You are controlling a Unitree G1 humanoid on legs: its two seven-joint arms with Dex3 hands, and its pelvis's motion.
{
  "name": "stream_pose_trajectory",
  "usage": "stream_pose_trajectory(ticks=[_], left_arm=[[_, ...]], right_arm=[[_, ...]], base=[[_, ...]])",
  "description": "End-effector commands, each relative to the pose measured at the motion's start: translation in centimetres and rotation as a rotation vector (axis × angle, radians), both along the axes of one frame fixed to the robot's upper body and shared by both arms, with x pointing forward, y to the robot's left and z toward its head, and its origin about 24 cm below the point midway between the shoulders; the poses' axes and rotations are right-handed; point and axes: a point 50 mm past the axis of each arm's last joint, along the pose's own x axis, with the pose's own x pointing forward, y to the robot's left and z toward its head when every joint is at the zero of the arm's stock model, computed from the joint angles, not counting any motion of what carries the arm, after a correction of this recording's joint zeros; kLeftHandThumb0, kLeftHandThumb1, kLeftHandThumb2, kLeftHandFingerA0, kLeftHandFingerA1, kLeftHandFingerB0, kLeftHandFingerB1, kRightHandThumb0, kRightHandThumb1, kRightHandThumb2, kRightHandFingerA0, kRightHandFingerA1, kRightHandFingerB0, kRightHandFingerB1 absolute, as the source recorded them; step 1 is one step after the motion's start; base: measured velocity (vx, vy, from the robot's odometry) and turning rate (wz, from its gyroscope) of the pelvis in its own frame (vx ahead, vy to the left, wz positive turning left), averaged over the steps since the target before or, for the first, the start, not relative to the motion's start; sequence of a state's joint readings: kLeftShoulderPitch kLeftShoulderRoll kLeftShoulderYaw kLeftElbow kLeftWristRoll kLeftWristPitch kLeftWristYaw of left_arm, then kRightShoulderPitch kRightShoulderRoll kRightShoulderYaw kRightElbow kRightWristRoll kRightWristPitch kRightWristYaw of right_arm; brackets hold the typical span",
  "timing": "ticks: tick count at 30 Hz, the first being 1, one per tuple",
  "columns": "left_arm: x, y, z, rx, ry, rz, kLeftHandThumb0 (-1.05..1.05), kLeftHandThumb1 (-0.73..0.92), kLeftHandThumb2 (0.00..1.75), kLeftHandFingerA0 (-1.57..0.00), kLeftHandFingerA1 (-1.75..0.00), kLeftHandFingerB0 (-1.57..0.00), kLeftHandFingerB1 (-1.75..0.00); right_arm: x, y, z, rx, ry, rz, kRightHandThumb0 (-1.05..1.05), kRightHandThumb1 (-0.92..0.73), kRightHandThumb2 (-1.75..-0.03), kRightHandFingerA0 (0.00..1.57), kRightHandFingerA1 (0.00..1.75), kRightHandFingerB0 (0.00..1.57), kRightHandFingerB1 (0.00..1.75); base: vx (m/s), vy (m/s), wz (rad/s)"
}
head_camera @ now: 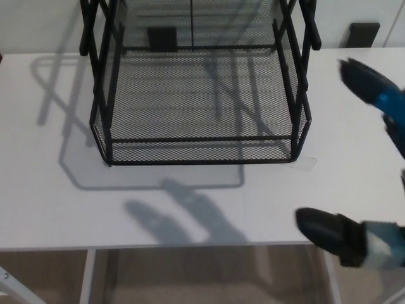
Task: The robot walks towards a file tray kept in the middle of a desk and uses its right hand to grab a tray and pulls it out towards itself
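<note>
A black wire-mesh file tray rack (199,95) stands on the white desk (57,209), its top cut off by the upper edge of the head view. Its lowest tray (199,151) has its front rim facing me. My right hand (367,171) comes in from the right, blurred, open, with one finger (364,82) high near the rack's right side and another (326,233) low over the desk's front edge. It is apart from the tray and holds nothing. My left hand is out of sight.
A small clear tab (307,163) lies on the desk by the rack's front right corner. Two dark blocks (362,33) sit behind the desk against the wall. The hand's shadow (183,218) falls on the desk in front of the tray.
</note>
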State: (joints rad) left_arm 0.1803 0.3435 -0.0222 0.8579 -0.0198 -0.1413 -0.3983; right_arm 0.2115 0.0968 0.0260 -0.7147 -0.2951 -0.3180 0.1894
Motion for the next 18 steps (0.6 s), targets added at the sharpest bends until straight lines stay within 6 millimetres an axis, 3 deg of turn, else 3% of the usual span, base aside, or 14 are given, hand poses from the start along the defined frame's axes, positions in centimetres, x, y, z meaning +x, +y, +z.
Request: stream_pose_trajectory(ticks=[1, 2, 4, 5, 7, 8, 10, 12, 13, 14, 15, 16, 17, 18], left_arm=[[1.3, 0.2, 1.3, 0.179, -0.082, -0.239, -0.47, 0.21, 0.74, -0.6, -0.74, -0.44, -0.66], [1.3, 0.2, 1.3, 0.177, -0.082, -0.234, -0.47, 0.2, 0.74, -0.61, -0.75, -0.45, -0.66], [1.6, 0.2, 1.3, 0.173, -0.086, -0.227, -0.44, 0.19, 0.74, -0.62, -0.75, -0.45, -0.65], [1.7, 0.2, 1.4, 0.156, -0.085, -0.207, -0.39, 0.18, 0.73, -0.6, -0.75, -0.45, -0.66], [1.8, 0.3, 1.5, 0.151, -0.087, -0.213, -0.41, 0.19, 0.73, -0.6, -0.74, -0.45, -0.65], [2.0, 0.4, 1.7, 0.154, -0.086, -0.221, -0.43, 0.2, 0.74, -0.61, -0.74, -0.45, -0.65], [2.1, 0.3, 1.9, 0.152, -0.083, -0.236, -0.44, 0.21, 0.74, -0.61, -0.73, -0.45, -0.64], [2.2, 0.3, 2.0, 0.146, -0.081, -0.23, -0.43, 0.21, 0.73, -0.6, -0.73, -0.46, -0.64], [2.2, 0.3, 2.0, 0.138, -0.079, -0.221, -0.42, 0.21, 0.72, -0.59, -0.72, -0.46, -0.63], [2.2, 0.3, 2.1, 0.133, -0.08, -0.218, -0.42, 0.21, 0.73, -0.59, -0.72, -0.46, -0.63], [2.3, 0.3, 2.1, 0.133, -0.081, -0.219, -0.42, 0.21, 0.73, -0.59, -0.72, -0.46, -0.63], [2.2, 0.3, 2.1, 0.14, -0.08, -0.225, -0.42, 0.22, 0.73, -0.59, -0.71, -0.46, -0.63], [2.2, 0.3, 2.1, 0.14, -0.079, -0.225, -0.42, 0.22, 0.73, -0.59, -0.71, -0.46, -0.62], [2.1, 0.3, 2.1, 0.149, -0.08, -0.239, -0.44, 0.22, 0.73, -0.59, -0.71, -0.46, -0.63]], right_arm=[[5.3, 9.7, 1.0, -0.981, -0.186, -0.297, -0.75, -0.47, -0.54, 0.0, 0.47, 0.15, 0.39], [5.7, 9.9, 0.7, -1.004, -0.165, -0.305, -0.75, -0.43, -0.6, 0.0, 0.39, 0.12, 0.4], [6.7, 10.2, 0.2, -1.026, -0.156, -0.334, -0.74, -0.39, -0.58, 0.0, 0.42, 0.16, 0.4], [7.1, 10.3, -0.1, -1.043, -0.155, -0.354, -0.57, -0.31, -0.8, 0.0, 0.34, 0.11, 0.48], [7.8, 10.4, -0.4, -1.081, -0.155, -0.381, -0.58, -0.31, -0.8, 0.0, 0.32, 0.11, 0.47], [8.4, 10.4, -0.7, -1.116, -0.162, -0.4, -0.71, -0.4, -0.83, 0.01, 0.32, 0.14, 0.46], [8.8, 10.4, -0.9, -1.163, -0.171, -0.422, -0.68, -0.39, -0.83, 0.0, 0.33, 0.14, 0.45], [9.0, 10.4, -1.0, -1.171, -0.177, -0.43, -0.69, -0.4, -0.83, 0.0, 0.33, 0.14, 0.45], [9.0, 10.5, -1.2, -1.171, -0.168, -0.42, -0.76, -0.45, -0.54, 0.0, 0.44, 0.17, 0.35], [9.0, 10.6, -1.4, -1.171, -0.163, -0.413, -0.64, -0.37, -0.81, 0.01, 0.35, 0.12, 0.45], [9.1, 10.6, -1.5, -1.172, -0.162, -0.414, -0.64, -0.37, -0.81, 0.01, 0.35, 0.12, 0.45], [9.1, 10.7, -1.6, -1.174, -0.154, -0.406, -0.74, -0.43, -0.53, 0.0, 0.42, 0.18, 0.33], [9.0, 10.8, -1.8, -1.181, -0.154, -0.406, -0.74, -0.43, -0.53, 0.0, 0.42, 0.17, 0.33], [8.9, 10.8, -2.1, -1.178, -0.153, -0.403, -0.61, -0.35, -0.8, 0.02, 0.38, 0.12, 0.44]], base=[[0.0, 0.0, 0.0], [0.0, 0.0, 0.0], [0.0, 0.0, 0.0], [0.0, 0.0, 0.0], [0.0, 0.0, 0.0], [0.0, 0.0, 0.0], [0.0, 0.0, 0.0], [0.0, 0.0, 0.0], [0.0, 0.0, 0.0], [0.0, 0.0, 0.0], [0.0, 0.0, 0.0], [0.0, 0.0, 0.0], [0.0, 0.0, 0.0], [0.0, 0.0, 0.0]])
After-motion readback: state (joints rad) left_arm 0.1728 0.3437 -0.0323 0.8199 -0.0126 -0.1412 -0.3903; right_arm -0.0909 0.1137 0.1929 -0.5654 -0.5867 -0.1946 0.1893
